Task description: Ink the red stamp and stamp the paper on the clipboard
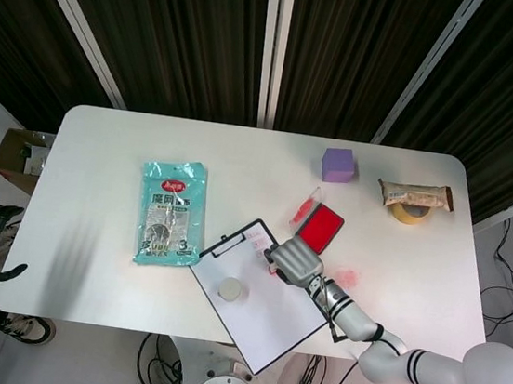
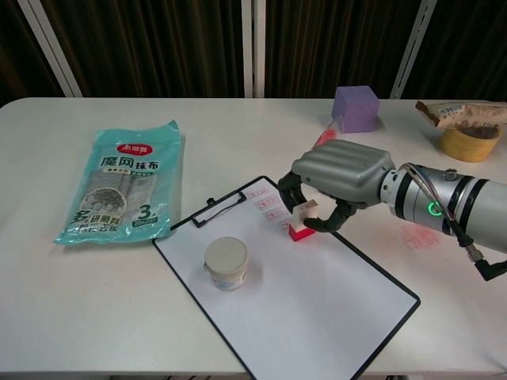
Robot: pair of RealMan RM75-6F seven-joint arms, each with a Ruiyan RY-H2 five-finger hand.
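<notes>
My right hand (image 2: pixel 341 178) pinches the upright stamp (image 2: pixel 299 222), apparently touching the paper (image 2: pixel 317 293), ink pad (image 1: pixel 322 225) just behind.

Both views are bright and evenly lit from overhead, and the white bench (image 1: pixel 130 153) is nearly washed out. Shadows are soft and short, pooling under the right hand (image 2: pixel 341 184) and beside the small jar (image 2: pixel 226 264). Focus is sharp; the dark curtains (image 1: pixel 164 31) lose detail.
</notes>
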